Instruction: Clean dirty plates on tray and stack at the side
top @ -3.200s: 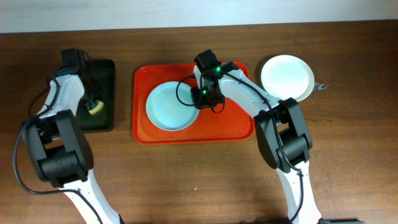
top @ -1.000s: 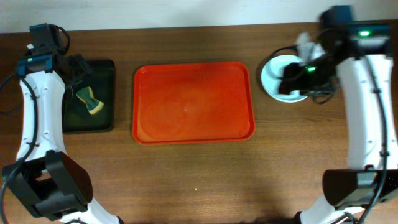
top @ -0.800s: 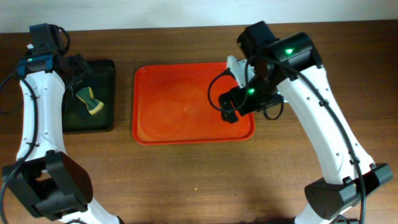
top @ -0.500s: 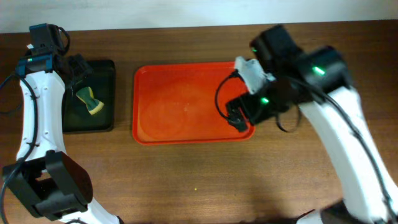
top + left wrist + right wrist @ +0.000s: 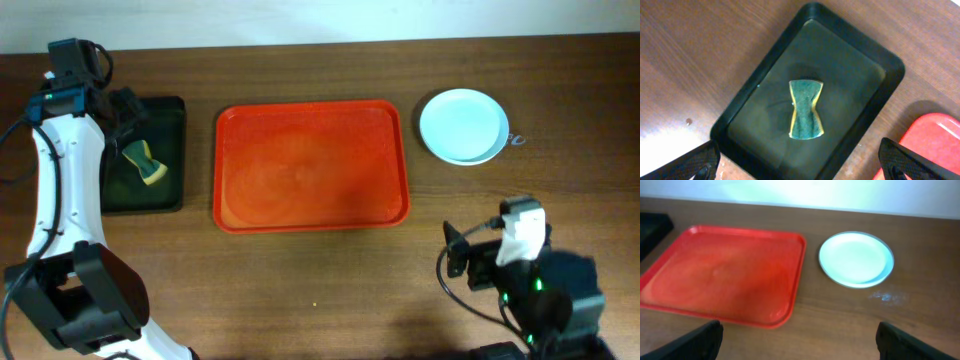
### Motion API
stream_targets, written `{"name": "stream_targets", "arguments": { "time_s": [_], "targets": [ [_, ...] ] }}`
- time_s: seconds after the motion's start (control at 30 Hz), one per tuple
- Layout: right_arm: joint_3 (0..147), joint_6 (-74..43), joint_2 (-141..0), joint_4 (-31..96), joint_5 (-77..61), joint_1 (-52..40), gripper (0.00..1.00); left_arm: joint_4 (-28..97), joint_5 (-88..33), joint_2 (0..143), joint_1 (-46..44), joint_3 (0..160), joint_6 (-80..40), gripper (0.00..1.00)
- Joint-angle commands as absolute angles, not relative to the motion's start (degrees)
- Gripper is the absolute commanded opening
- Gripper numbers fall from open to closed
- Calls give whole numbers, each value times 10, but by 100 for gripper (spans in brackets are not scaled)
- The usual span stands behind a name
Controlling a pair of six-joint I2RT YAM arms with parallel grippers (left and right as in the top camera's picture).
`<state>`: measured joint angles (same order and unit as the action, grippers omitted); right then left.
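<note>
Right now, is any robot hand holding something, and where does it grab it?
No, nothing is held. The left gripper hangs open above the sponge in the black tray, and the right gripper is open too, away from the plates.

Left arm (image 5: 50, 190): white link shells, black joint housings, thin black cable, teal mark near wrist at upper left. Right arm (image 5: 530, 270), lower right: black body, white bracket, green LED, looped black cable. Left fingers (image 5: 692, 161) and right fingers (image 5: 700, 337): dark, matte.

Green-and-yellow sponge (image 5: 806, 109) (hourglass-shaped) in black tray (image 5: 852, 75) on wooden table (image 5: 700, 45)
</note>
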<state>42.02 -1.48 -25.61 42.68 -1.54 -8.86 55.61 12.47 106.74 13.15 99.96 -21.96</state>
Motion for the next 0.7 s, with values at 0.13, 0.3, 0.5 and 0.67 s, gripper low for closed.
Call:
{"name": "stream_targets", "arguments": {
  "time_s": [0.13, 0.3, 0.5, 0.67],
  "targets": [
    [216, -18, -2, 325, -41, -10, 99, 554, 129, 1071, 133, 999, -218, 99],
    [93, -18, -2, 110, -49, 4, 99, 554, 129, 1071, 133, 999, -218, 99],
    [3, -18, -2, -33, -42, 4, 99, 554, 129, 1071, 133, 999, -218, 99],
    [3, -18, -2, 43, -39, 5, 98, 554, 129, 1071, 133, 999, -218, 99]
  ]
}}
